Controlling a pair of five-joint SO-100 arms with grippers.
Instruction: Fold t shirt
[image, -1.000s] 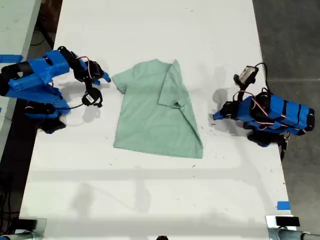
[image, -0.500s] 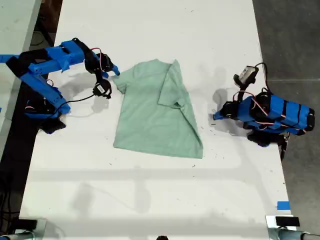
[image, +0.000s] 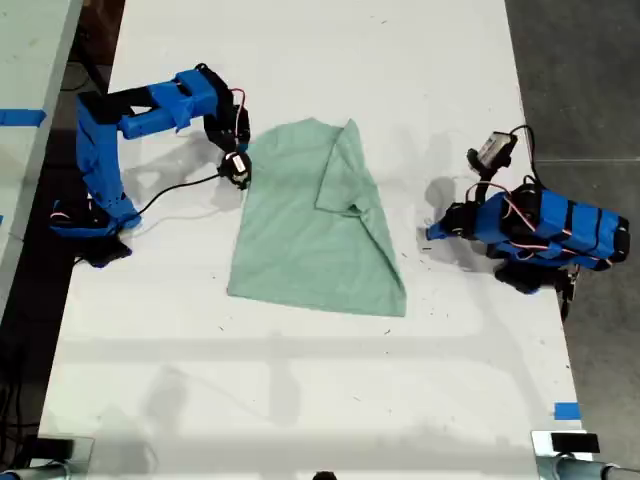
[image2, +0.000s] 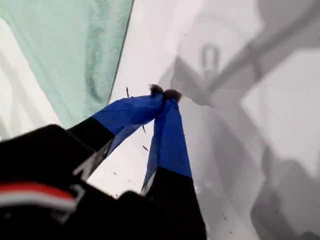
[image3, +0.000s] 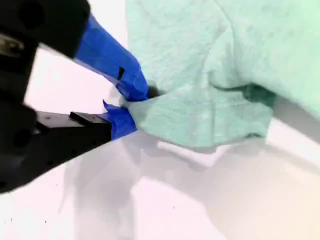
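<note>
The t shirt (image: 315, 225) lies mid-counter, one side already folded over. The second end effector (image3: 131, 107) pinches only its sleeve edge, a thin bite that could slip out on lifting. The first end effector (image2: 165, 95) rests pressed together, empty.

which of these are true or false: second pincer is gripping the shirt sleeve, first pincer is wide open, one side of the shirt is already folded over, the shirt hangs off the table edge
1. My second pincer grips a t shirt sleeve: true.
2. My first pincer is wide open: false, its tips meet, holding nothing.
3. One side is already folded over: true, the side on the exterior view's right.
4. The shirt hangs off the table edge: false, it lies wholly on the table.
</note>
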